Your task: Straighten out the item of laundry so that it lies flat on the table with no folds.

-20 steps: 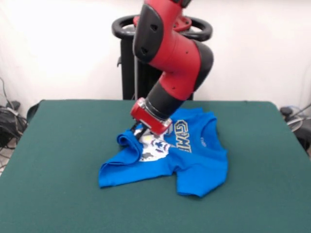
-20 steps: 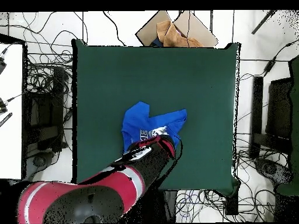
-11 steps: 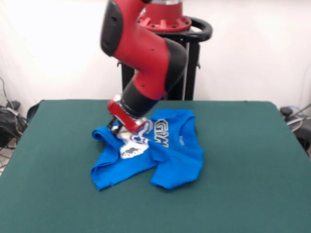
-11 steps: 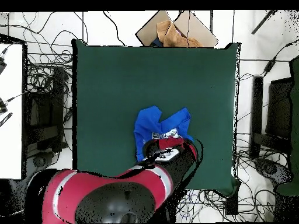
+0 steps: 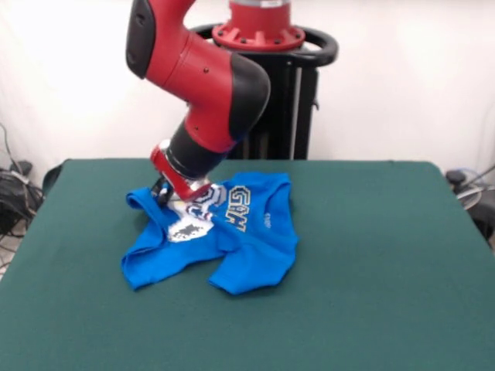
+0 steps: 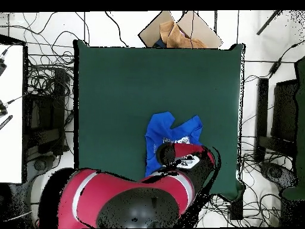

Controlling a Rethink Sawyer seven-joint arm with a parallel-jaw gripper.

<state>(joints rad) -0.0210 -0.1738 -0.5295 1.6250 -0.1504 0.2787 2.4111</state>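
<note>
The item of laundry [image 5: 232,232] is a bright blue T-shirt with a white-grey print and part of its lettering showing. It lies rumpled on the green table [image 5: 371,255], left of centre in the front view, with one sleeve folded under and an edge bunched up by the gripper. My gripper [image 5: 165,193] presses down at the shirt's left part, shut on a raised fold of cloth; the red wrist hides most of the fingers. In the overhead view the shirt [image 6: 170,128] sits near the table's [image 6: 119,89] lower edge, and the arm covers its lower part and the gripper.
A brown cardboard box [image 6: 179,33] lies beyond the table's top edge in the overhead view. Cables run along the floor all round the table. Dark equipment [image 6: 286,119] stands at the right and a white surface [image 6: 11,113] at the left.
The arm has swung left in the front view, right in the overhead view, dragging the shirt along with it across the table.
</note>
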